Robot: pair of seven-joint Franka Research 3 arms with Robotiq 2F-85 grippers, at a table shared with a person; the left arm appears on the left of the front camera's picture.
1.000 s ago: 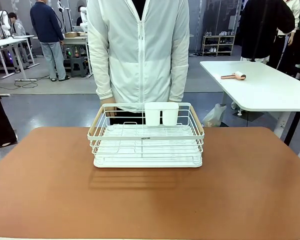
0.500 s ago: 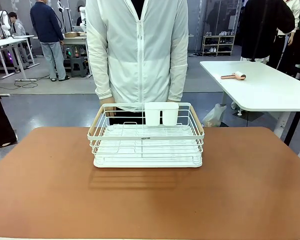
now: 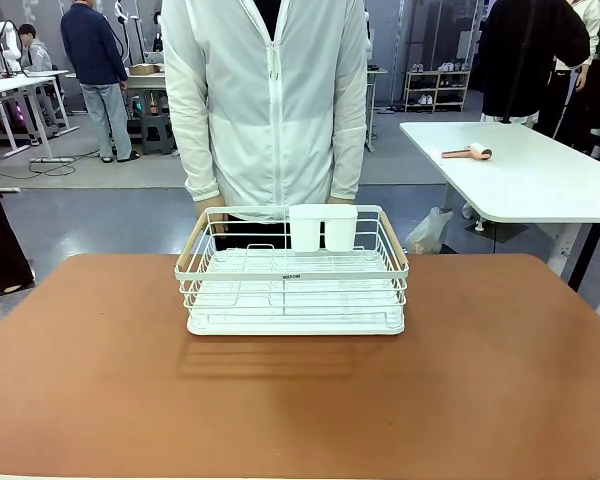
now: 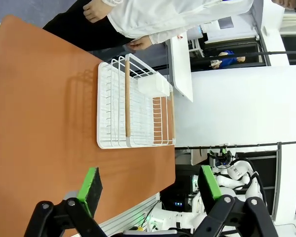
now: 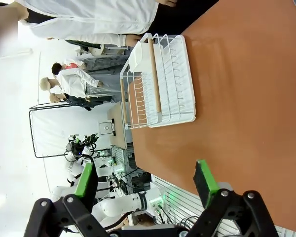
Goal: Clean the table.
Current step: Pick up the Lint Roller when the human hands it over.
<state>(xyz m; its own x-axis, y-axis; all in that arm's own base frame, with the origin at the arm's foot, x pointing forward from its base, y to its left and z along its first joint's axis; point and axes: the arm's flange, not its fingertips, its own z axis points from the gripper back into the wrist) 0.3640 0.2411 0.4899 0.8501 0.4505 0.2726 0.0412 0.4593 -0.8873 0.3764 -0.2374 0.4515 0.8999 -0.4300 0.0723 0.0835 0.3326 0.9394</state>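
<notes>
Matte reddish-brown table [image 3: 300, 410] bearing white wire rack [image 3: 295, 295].
White caddy [image 3: 323, 228] at rack's far rim; left gripper [image 4: 149, 183] and right gripper [image 5: 145, 178] spread, empty.

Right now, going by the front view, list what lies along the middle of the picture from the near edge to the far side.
Bare top of the reddish-brown table → white wire dish rack → white cutlery holder hung on the rack's far rail → person in a white zip jacket standing behind the table.
</notes>
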